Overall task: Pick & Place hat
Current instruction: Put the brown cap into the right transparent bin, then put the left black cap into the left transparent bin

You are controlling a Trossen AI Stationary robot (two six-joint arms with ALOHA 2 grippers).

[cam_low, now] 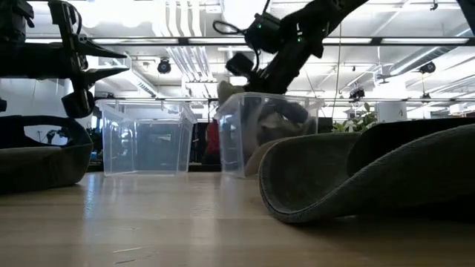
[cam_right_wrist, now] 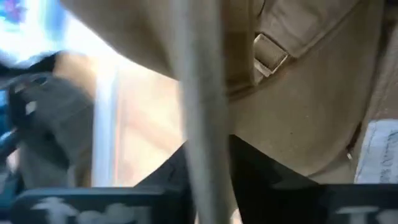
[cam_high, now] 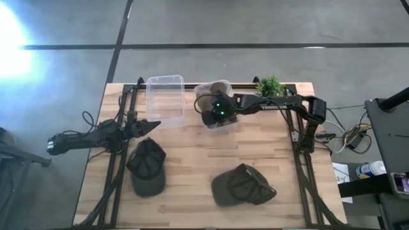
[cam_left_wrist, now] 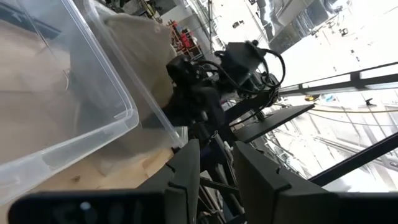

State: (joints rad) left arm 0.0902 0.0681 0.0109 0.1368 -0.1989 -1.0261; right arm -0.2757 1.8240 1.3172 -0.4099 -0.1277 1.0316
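Observation:
A tan hat [cam_high: 216, 92] sits in the right clear bin [cam_high: 229, 122] at the table's far side, and my right gripper [cam_high: 218, 112] reaches down into that bin, opening to let go of it. In the low view the tan hat [cam_low: 228, 92] peeks above the bin rim under the gripper [cam_low: 286, 111]. Two dark caps lie crown-down on the table, one near the left [cam_high: 147, 167] and one near the middle [cam_high: 241, 186]. My left gripper [cam_high: 152, 126] hovers open over the table beside the empty left bin [cam_high: 165, 99], touching nothing. My right gripper is letting go of the tan hat, a pale edge of which still runs between the two dark fingers [cam_right_wrist: 261, 171]. It comes from above, slanting down into the bin. The strap with its buckle [cam_right_wrist: 270, 53] lies just beyond the fingers. The hat is inside the bin.
A small green plant [cam_high: 270, 85] stands at the far edge, right of the bins. The near dark cap [cam_low: 371, 174] fills the right of the low view, the other cap [cam_low: 37, 167] its left. Bare wood lies between the caps and the bins.

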